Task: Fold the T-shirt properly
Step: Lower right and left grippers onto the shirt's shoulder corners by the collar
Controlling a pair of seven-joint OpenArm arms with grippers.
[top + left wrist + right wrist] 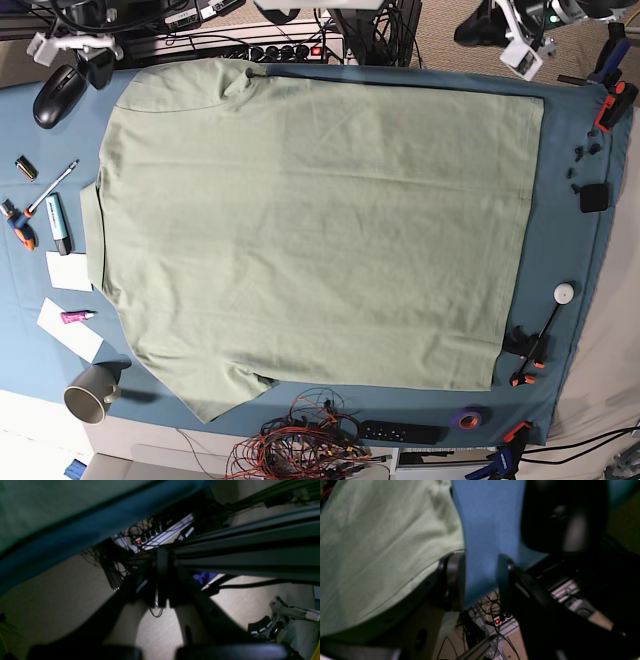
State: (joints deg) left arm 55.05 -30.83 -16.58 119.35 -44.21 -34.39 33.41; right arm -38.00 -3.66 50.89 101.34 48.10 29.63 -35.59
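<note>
Base view: the T-shirt [310, 230] lies spread flat and unfolded across the centre of the blue table cloth [570, 250], collar end toward the left of the frame, so by the look of it no fold is made and all folding remains. Right wrist view: the right gripper [480, 580] stands with jaws apart and empty at the cloth's edge, beside the shirt. Left wrist view: the left gripper [162, 600] is closed on nothing, off the table.
</note>
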